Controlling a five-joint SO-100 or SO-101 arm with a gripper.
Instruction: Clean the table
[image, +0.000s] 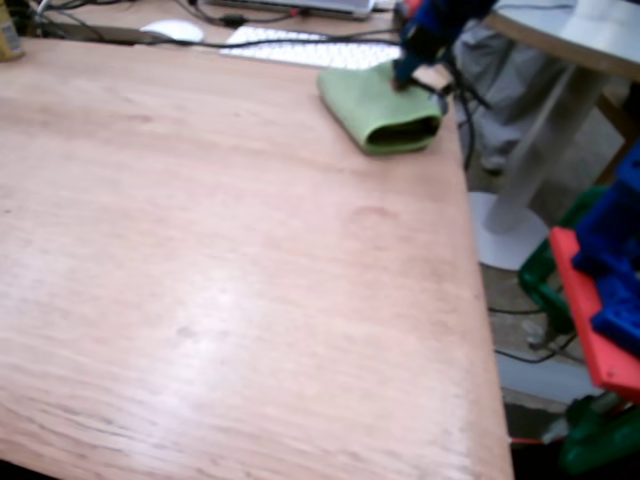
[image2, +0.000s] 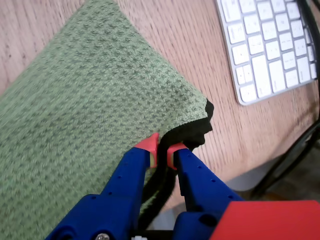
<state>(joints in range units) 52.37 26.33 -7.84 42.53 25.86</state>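
The light-brown wooden table fills the fixed view. A folded green cloth with a dark underside lies near its far right edge. My blue gripper reaches down onto the cloth's far end. In the wrist view the gripper, with red fingertips, is shut on the dark edge of the green cloth, which runs between the jaws. The cloth is bunched up on the table, its folded end gaping open.
A white keyboard and a white mouse lie at the table's far edge with cables. A pale round table stands beyond the right edge. Red, blue and green parts sit off the right side.
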